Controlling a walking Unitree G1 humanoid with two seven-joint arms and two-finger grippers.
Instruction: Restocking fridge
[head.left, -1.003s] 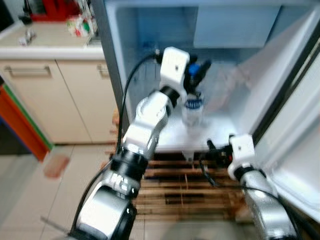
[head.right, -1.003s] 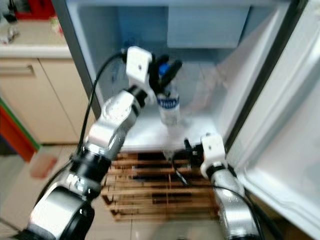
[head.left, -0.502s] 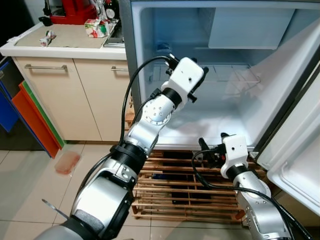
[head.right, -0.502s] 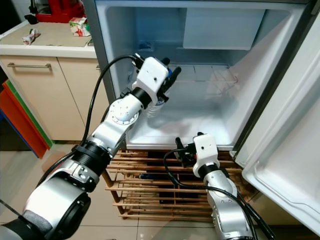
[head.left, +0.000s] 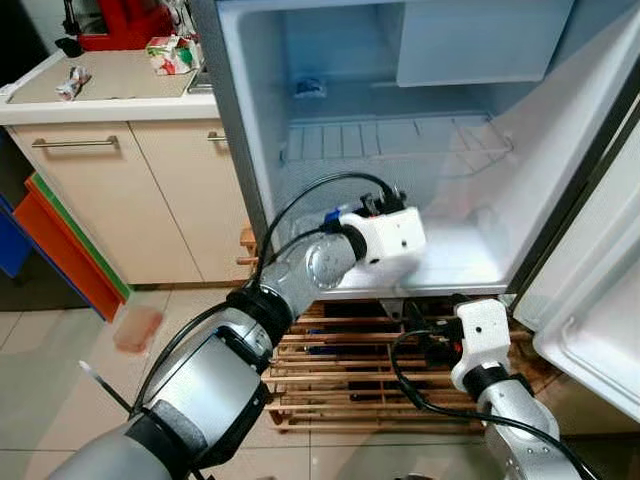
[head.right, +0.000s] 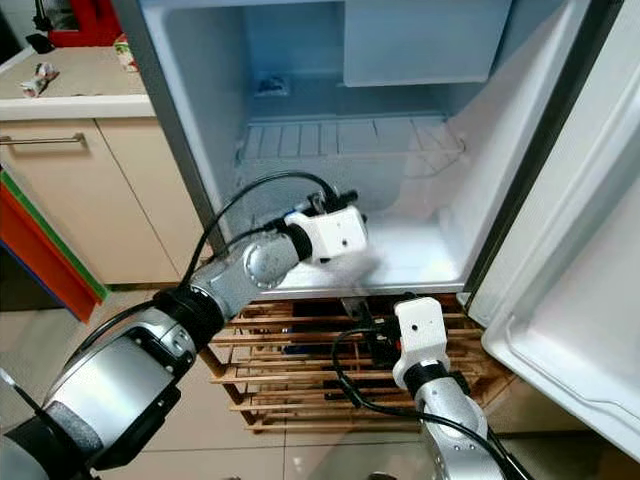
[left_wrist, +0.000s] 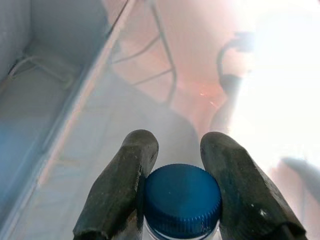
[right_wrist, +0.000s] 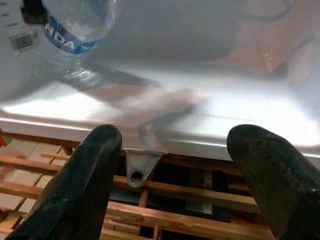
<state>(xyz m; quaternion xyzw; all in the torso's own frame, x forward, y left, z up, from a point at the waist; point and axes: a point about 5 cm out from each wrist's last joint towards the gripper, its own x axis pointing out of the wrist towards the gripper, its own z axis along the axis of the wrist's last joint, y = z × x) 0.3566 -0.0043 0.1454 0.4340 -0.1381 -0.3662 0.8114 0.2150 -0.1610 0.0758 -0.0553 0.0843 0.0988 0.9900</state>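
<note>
- Fridge (head.left: 480, 262), white, door swung open, with the left gripper (left_wrist: 172, 192) reaching low over its bare floor.
- Its black fingers (left_wrist: 122, 185) pinch the blue-capped clear plastic water bottle (left_wrist: 182, 200) at the neck, just above that floor.
- To my eye, the bottle should go down upright, well inside the front lip, before release.
- Right gripper (right_wrist: 175, 185) waits below the lip, fingers spread, over the wooden slatted rack (head.left: 340, 375).

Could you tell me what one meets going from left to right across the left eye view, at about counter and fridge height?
Crumpled wrapper on the counter → red appliance → small carton → fridge wire shelf → open fridge door.
</note>
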